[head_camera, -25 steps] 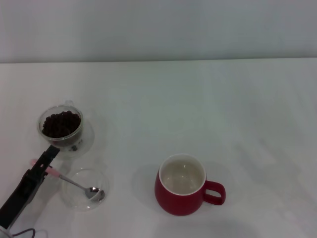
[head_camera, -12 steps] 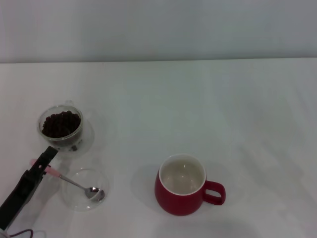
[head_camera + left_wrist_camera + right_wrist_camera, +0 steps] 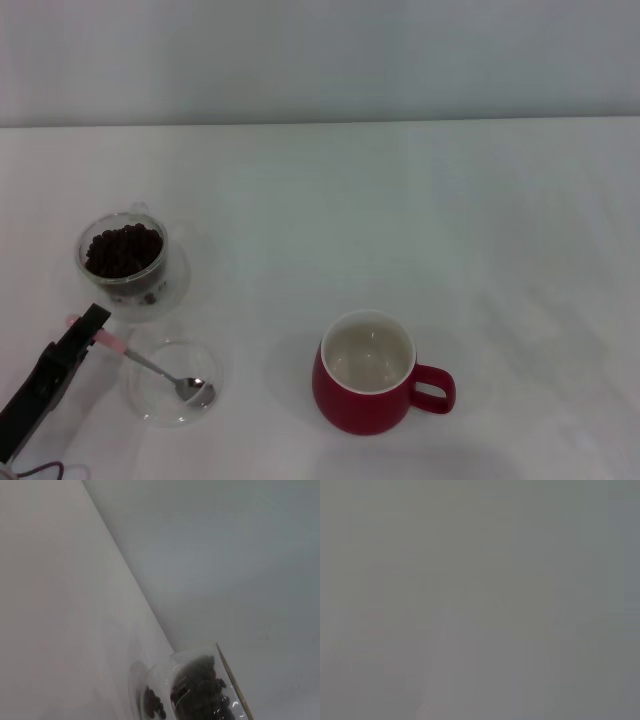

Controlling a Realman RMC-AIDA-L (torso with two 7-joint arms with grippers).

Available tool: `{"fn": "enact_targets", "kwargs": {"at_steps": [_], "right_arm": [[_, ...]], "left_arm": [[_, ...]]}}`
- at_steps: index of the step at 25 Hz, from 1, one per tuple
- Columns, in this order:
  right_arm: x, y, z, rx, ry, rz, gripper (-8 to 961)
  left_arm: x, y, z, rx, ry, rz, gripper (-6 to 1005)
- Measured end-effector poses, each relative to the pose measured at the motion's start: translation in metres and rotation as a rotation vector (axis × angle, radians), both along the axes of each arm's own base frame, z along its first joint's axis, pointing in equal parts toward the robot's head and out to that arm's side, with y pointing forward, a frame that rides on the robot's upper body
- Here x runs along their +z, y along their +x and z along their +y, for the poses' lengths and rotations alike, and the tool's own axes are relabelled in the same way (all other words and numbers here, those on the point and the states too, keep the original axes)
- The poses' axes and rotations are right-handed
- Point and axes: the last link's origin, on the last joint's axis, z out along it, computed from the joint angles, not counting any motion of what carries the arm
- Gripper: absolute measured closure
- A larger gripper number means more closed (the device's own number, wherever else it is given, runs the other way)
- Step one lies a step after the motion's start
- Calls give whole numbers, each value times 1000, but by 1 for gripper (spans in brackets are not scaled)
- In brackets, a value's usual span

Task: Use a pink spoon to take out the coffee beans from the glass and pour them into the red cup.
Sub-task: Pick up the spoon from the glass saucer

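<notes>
The pink spoon [image 3: 150, 365] lies with its metal bowl in a flat clear glass dish [image 3: 160, 405] and its pink handle sticking out to the left. My left gripper [image 3: 88, 325] reaches in from the lower left corner, its tip right over that handle. Just behind stands the glass [image 3: 125, 258], also seen close in the left wrist view [image 3: 165, 680], filled with dark coffee beans [image 3: 123, 249] [image 3: 200, 695]. The red cup [image 3: 368, 375] stands right of the dish with a bare white inside, handle pointing right. The right gripper is out of view.
The white table [image 3: 400, 220] stretches back to a pale wall. The right wrist view shows only flat grey.
My left gripper has partly closed, staying in place over the spoon's pink handle. The spoon, glass and red cup have barely moved.
</notes>
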Motion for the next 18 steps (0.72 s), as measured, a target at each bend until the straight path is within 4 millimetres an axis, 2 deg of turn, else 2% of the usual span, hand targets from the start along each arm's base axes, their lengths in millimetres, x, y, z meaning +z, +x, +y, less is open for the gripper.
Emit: {"fn": "enact_targets", "kwargs": {"at_steps": [4, 15, 18], "right_arm": [[-1, -2, -1, 12, 1, 1, 280], [-2, -4, -1, 25, 6, 5, 281], [-2, -4, 0, 24, 4, 5, 281]], "left_arm": [[-1, 1, 2, -9, -10, 6, 692], [2, 0, 3, -19, -2, 20, 740], [3, -1, 3, -16, 3, 19, 872]]}}
